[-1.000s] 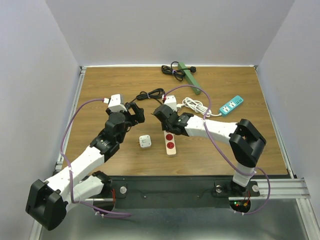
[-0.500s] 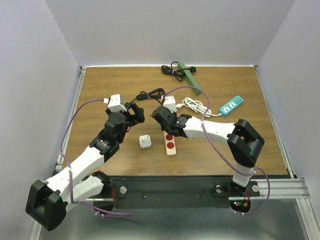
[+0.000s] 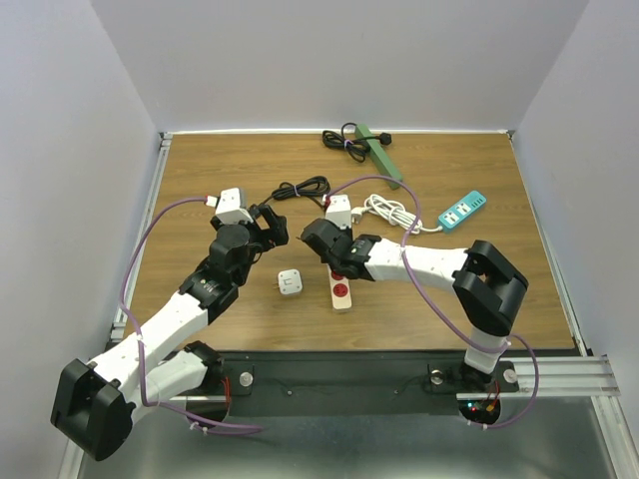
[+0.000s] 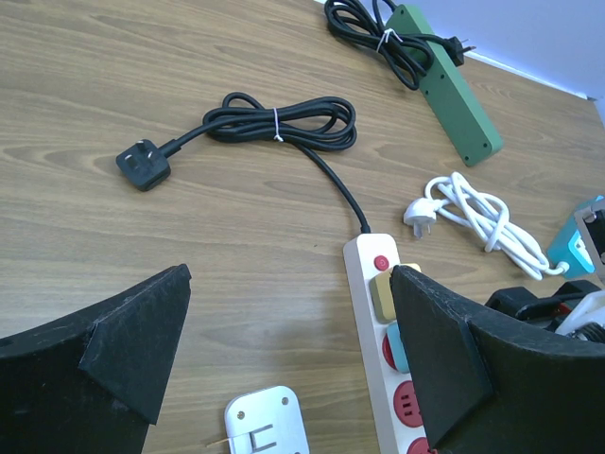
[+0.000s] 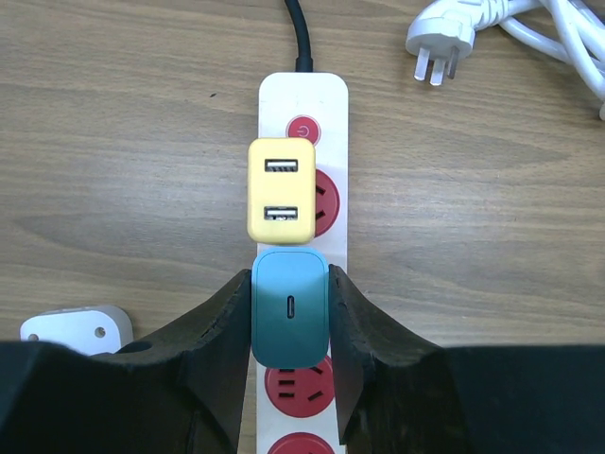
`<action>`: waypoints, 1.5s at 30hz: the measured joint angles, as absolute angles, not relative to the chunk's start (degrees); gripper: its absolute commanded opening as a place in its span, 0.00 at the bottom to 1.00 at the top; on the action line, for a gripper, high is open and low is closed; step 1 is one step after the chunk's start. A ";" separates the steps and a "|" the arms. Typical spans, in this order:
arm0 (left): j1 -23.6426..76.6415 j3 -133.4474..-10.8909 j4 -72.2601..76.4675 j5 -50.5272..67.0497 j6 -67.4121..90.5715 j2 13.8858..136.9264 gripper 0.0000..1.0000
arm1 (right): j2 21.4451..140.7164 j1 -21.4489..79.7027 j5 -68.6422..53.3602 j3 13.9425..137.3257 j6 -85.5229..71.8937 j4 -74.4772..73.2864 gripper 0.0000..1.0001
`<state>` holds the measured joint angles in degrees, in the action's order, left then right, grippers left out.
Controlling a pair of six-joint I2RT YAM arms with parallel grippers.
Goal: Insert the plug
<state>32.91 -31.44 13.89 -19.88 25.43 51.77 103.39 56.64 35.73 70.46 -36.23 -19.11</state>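
Observation:
A white power strip (image 5: 333,123) with red sockets lies on the wooden table, also seen in the top view (image 3: 342,292) and the left wrist view (image 4: 364,284). A yellow USB charger (image 5: 281,189) sits in its first socket. My right gripper (image 5: 289,305) is shut on a blue plug (image 5: 289,312) held over the second socket, right below the yellow charger; I cannot tell how deep its pins are. It is above the strip in the top view (image 3: 332,257). My left gripper (image 4: 288,284) is open and empty, hovering left of the strip (image 3: 272,228).
A white square adapter (image 3: 290,282) lies left of the strip. The strip's black cord is coiled (image 3: 300,188) behind it, ending in a black plug (image 4: 142,165). A white cable bundle (image 3: 389,212), a teal strip (image 3: 462,211) and a green strip (image 3: 384,160) lie further back.
My right gripper has barely moved over the strip with the blue plug in it. The left arm has not moved.

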 measured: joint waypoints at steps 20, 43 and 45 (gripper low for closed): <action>32.91 -31.44 13.80 -20.47 25.41 51.13 0.99 | 105.58 58.48 38.52 70.59 -36.73 -19.00 0.01; 32.91 -31.53 4.99 -25.28 28.01 51.24 0.96 | 103.50 58.94 30.96 70.13 -37.19 -28.53 0.86; 32.91 -31.53 4.47 -25.50 28.21 51.24 0.96 | 101.84 58.89 30.79 70.13 -36.84 -29.67 0.88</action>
<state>32.91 -31.53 4.47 -25.50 28.21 51.24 101.84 58.89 30.79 70.13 -36.84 -29.67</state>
